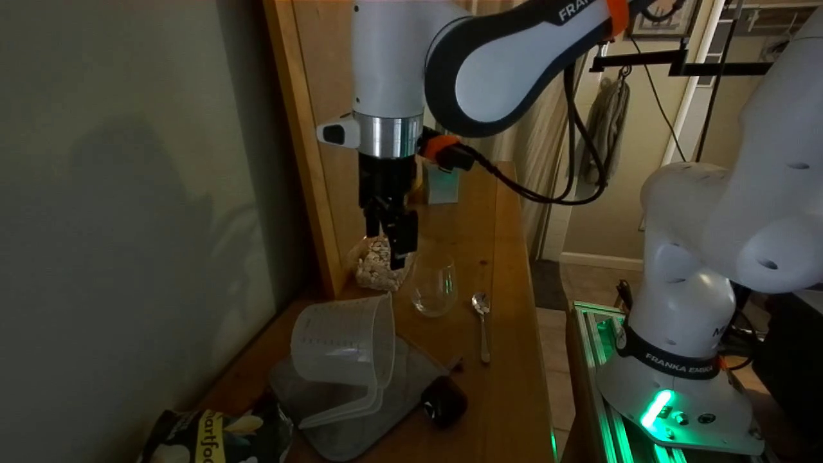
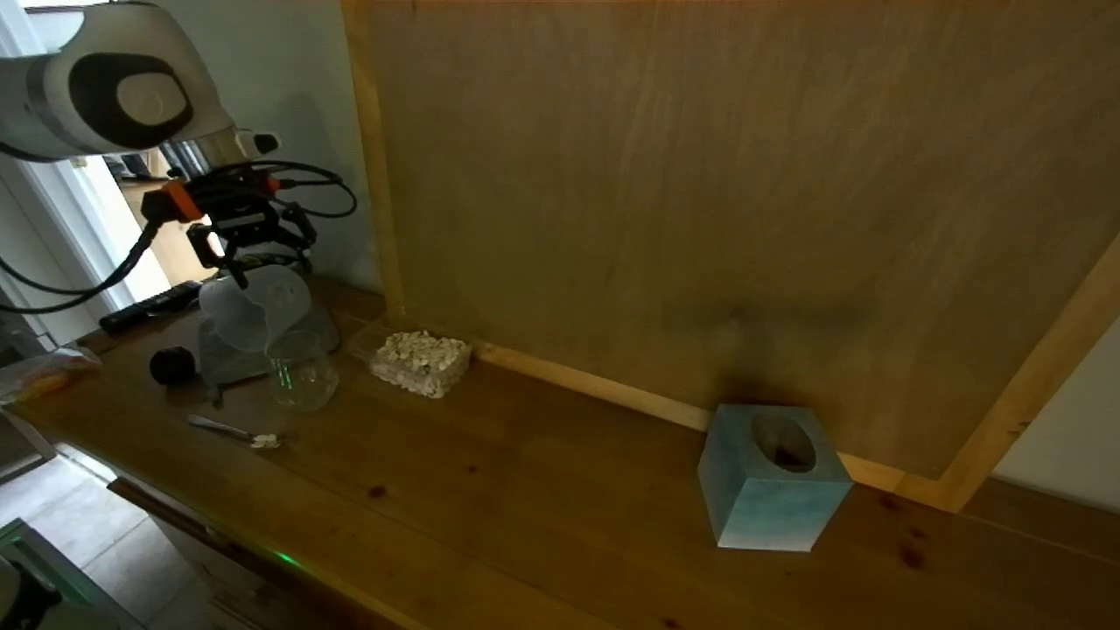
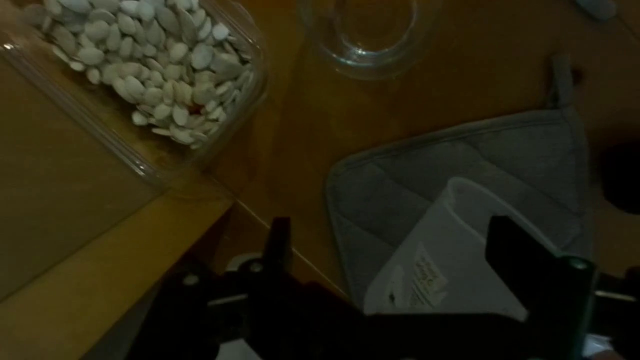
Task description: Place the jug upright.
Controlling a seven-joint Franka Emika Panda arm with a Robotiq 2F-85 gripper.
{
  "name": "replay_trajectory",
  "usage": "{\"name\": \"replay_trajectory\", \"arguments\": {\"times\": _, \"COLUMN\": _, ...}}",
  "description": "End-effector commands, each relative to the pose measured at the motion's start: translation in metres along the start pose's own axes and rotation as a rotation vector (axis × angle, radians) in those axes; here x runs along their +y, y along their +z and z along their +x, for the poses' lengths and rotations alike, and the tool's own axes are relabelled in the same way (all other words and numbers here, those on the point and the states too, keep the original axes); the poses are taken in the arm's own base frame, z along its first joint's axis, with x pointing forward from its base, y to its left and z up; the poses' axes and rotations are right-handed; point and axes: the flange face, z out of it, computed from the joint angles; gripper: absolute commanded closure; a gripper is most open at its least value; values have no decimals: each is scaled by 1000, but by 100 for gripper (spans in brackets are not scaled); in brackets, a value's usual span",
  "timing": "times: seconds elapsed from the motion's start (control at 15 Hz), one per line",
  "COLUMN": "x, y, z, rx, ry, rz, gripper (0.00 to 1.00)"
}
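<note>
"Snack bag (image 1: 222, 440) nearest, right?"

"Yes. In an exterior view it sits closest, black with a yellow band, low at the left and cut off by the bottom edge."

"What comes next along?"

"The jug (image 1: 337, 341). It lies on its side on a grey pot holder (image 1: 415, 379), its mouth facing the right of that view, its handle slanting down to the left."

"And your claw (image 3: 390, 222)?"

"I hold my claw above and slightly behind the jug in that view, apart from it. From the wrist view I see its fingers spread wide, part of the jug and pot holder showing between them."

"What stands past it?"

"Beyond the jug, a clear tub (image 3: 142, 167) of pale seeds (image 3: 165, 75). Just right of that, an upright drinking glass (image 1: 434, 286), and much farther back a blue-grey box (image 1: 442, 186)."

"And further right?"

"Just beside the pot holder I find a dark round thing (image 1: 443, 402), too dim for me to name. Then a spoon (image 1: 483, 328), with something pale (image 2: 265, 440) in its bowl, too small to make out."

"And at the far edge?"

"My own white base (image 1: 681, 392), lit green low down, apart from the wooden table (image 1: 514, 366)."
</note>
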Motion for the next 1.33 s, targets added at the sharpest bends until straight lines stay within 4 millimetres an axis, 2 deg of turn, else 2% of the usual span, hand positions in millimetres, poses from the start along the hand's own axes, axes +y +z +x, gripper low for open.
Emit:
{"name": "replay_trajectory", "arguments": {"times": 0.0, "x": -4, "y": 7, "z": -15, "rx": 56, "ry": -123, "rz": 149, "gripper": 0}}
{"name": "replay_trajectory", "arguments": {"times": 0.07, "x": -6, "y": 10, "z": -19, "rx": 49, "ry": -161, "rz": 192, "gripper": 0}}
{"name": "replay_trajectory", "arguments": {"times": 0.13, "x": -1, "y": 9, "z": -10, "rx": 28, "ry": -99, "rz": 121, "gripper": 0}}
{"name": "replay_trajectory", "arguments": {"times": 0.47, "x": -1, "y": 13, "z": -14, "rx": 30, "ry": -149, "rz": 169, "gripper": 0}}
{"name": "replay_trajectory", "arguments": {"times": 0.93, "x": -42, "y": 8, "z": 1, "rx": 86, "ry": -495, "rz": 154, "gripper": 0}}
{"name": "replay_trajectory", "arguments": {"times": 1.27, "x": -52, "y": 18, "z": 6, "rx": 141, "ry": -668, "rz": 117, "gripper": 0}}
